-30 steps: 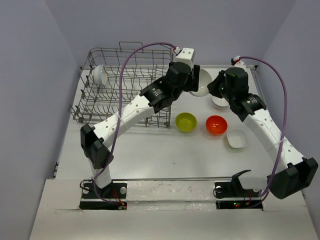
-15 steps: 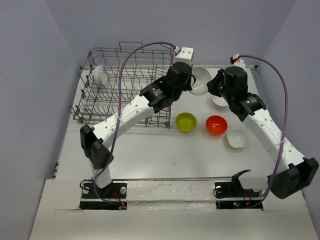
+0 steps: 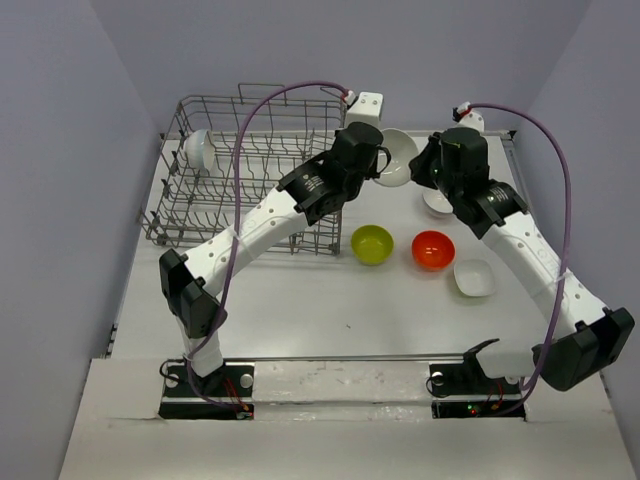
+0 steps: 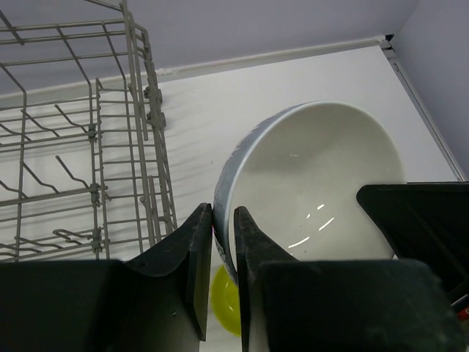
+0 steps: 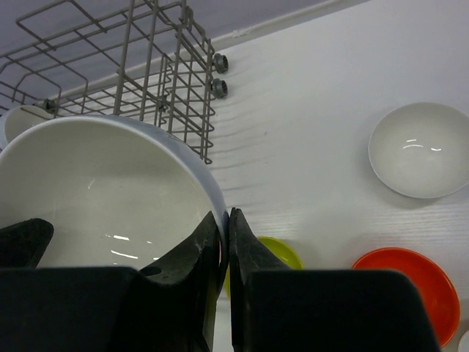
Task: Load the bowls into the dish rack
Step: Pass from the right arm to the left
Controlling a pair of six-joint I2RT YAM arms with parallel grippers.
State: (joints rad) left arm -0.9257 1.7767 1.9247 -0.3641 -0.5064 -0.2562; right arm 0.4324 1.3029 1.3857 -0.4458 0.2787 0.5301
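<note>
Tugs could drop the white bowl (image 3: 400, 155), at the dish rack's (image 3: 280, 140) three o'clock, pinched by left end effector (image 4: 222, 216) and right end effector (image 5: 224, 218).

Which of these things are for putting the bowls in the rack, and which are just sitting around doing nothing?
For the job:
dish rack
big white bowl
green bowl
orange bowl
small white bowl
half-hidden white bowl
white bowl in the rack

Just there:
table
purple cables
</note>
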